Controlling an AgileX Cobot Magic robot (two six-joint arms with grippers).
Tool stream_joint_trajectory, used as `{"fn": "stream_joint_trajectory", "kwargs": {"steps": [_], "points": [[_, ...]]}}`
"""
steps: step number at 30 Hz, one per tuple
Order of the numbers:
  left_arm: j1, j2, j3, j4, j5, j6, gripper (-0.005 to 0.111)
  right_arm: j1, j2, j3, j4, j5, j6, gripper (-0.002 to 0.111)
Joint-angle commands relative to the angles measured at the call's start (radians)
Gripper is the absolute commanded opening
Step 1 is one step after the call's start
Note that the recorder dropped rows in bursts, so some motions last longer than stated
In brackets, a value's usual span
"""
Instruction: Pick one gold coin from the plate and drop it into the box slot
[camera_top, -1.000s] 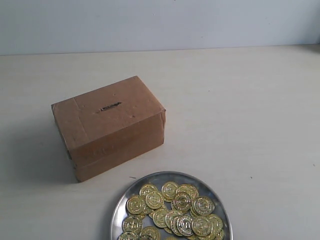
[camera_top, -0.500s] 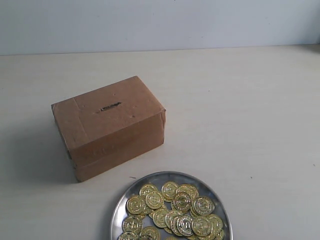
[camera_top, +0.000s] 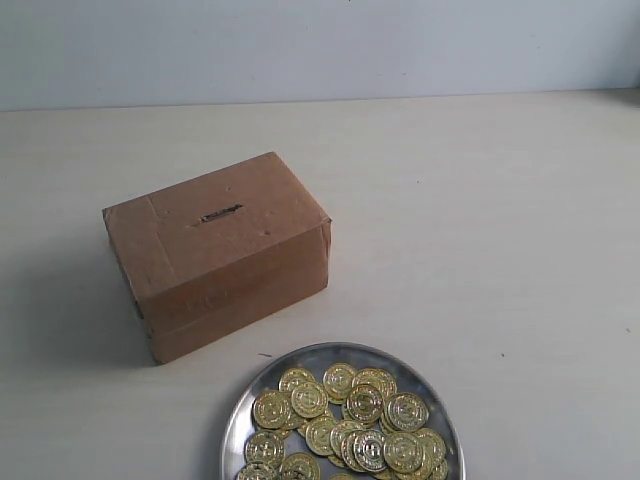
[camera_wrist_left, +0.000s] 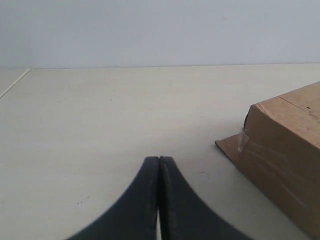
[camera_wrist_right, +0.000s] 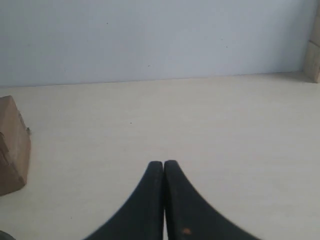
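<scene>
left pincer (camera_wrist_left: 159, 162) tips together, level near the box (camera_wrist_left: 285, 150), right pincer (camera_wrist_right: 164, 165) likewise over table (camera_wrist_right: 225, 125)

Brown cardboard box (camera_top: 225, 250); silver plate (camera_top: 250, 400); gold embossed coins (camera_top: 350, 420); cream table (camera_top: 480, 220)

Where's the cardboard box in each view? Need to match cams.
Exterior: box left of centre, up-left of the plate.
Left wrist: box end, cut by the frame edge, beyond the left gripper.
Right wrist: box corner only, at the frame edge.
Shared: table-wall seam.
</scene>
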Motion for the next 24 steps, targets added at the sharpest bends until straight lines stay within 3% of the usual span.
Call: {"fn": "stream_joint_trajectory", "kwargs": {"steps": [1,24], "points": [[0.003,-0.004,0.004,-0.013,0.000,-0.001,0.000,-0.006,-0.004,0.005,0.019,0.005,-0.092,0.000],[0.003,-0.004,0.004,-0.013,0.000,-0.001,0.000,-0.006,-0.004,0.005,0.020,0.005,-0.109,0.000]]}}
